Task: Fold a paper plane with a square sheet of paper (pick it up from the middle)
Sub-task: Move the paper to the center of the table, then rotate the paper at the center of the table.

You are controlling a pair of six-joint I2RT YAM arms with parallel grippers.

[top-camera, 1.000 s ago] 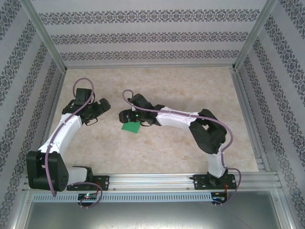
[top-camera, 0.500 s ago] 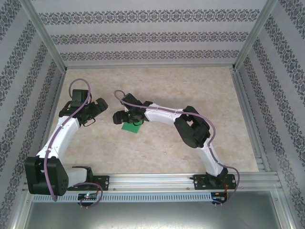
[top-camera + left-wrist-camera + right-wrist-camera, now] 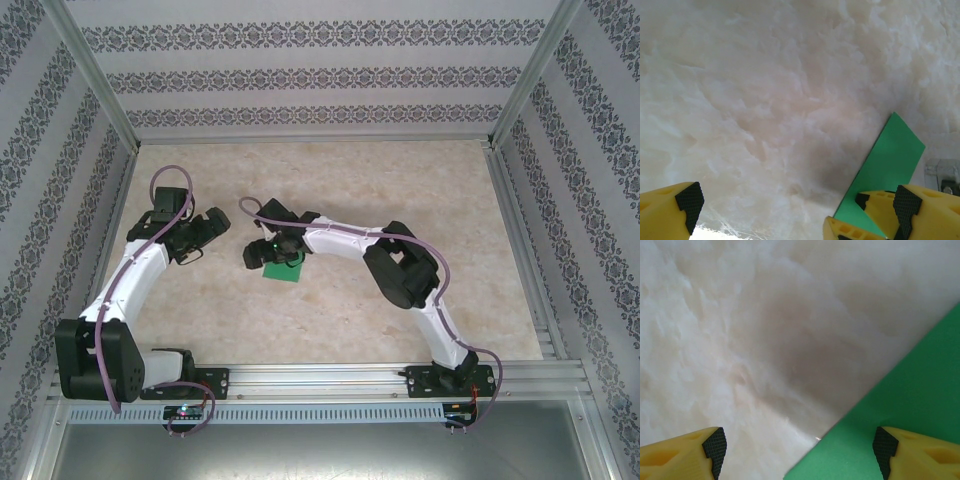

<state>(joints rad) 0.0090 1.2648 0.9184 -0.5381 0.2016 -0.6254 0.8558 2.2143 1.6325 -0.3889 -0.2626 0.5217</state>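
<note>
Pale, cloudy marbled stone makes up your worktop (image 3: 400,200). It is smooth and faintly glossy, with soft cream and pink veining. On it, left of centre, lies the square sheet of paper (image 3: 282,271), thin, matte and bright green. It is flat, with crisp straight edges and a sharp corner pointing away from the left wrist camera (image 3: 887,165). From above you see only its near part, because the right gripper (image 3: 262,252) hangs over its far edge.

In the right wrist view the sheet (image 3: 910,405) cuts diagonally across the lower corner. The right gripper (image 3: 800,450) has its fingers (image 3: 714,445) spread wide, yellow with black cross-hatched pads. One pad is over the green and the other over bare stone. You cannot tell whether either pad touches down.

Your left gripper (image 3: 205,232) sits just beside the sheet on the left. Its fingers (image 3: 689,200) are wide apart with nothing between them. One of them crowds the near end of the paper in its own camera.

Around you, white arm links carry purple cables (image 3: 170,180), and the black bases are bolted to an aluminium rail (image 3: 320,380). Wallpapered panels (image 3: 300,75) with dark floral bands close in three sides.
</note>
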